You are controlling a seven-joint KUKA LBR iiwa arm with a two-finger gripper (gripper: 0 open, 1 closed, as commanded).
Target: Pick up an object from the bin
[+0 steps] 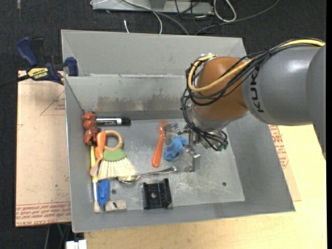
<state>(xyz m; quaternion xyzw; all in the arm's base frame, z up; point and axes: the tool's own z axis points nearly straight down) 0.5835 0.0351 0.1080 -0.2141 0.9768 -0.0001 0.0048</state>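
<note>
**Markings.** The grey arm (pixel 290 87) bears black lettering that reads "KUK" up to the point where the orange cover (pixel 218 87) cuts it off. The black marker (pixel 111 121) carries a white label, too small to read.

**Contents of the bin (pixel 228 178), placed relative to the pincer (pixel 192 162):**
- One blue crumpled piece (pixel 175 147) lies just beside the pincer on the view's left and is the nearest thing to it. Whether the two touch cannot be told.
- One orange utensil (pixel 158 145) lies further left, just beside the blue piece.
- One metal spoon (pixel 145 176) lies below and to the left of the pincer.
- One black ribbed block (pixel 156 194) lies below and to the left, beyond the spoon and near the front wall.
- A heap lies well apart at far left (it includes one wooden ring (pixel 113 139), one straw-coloured brush (pixel 115 165), one reddish figure (pixel 89 128) and one blue item (pixel 104 191)).

**Pincer state.** The pincer hangs low over the bin floor beneath the orange cover. Whether it is open or closed cannot be told.
</note>
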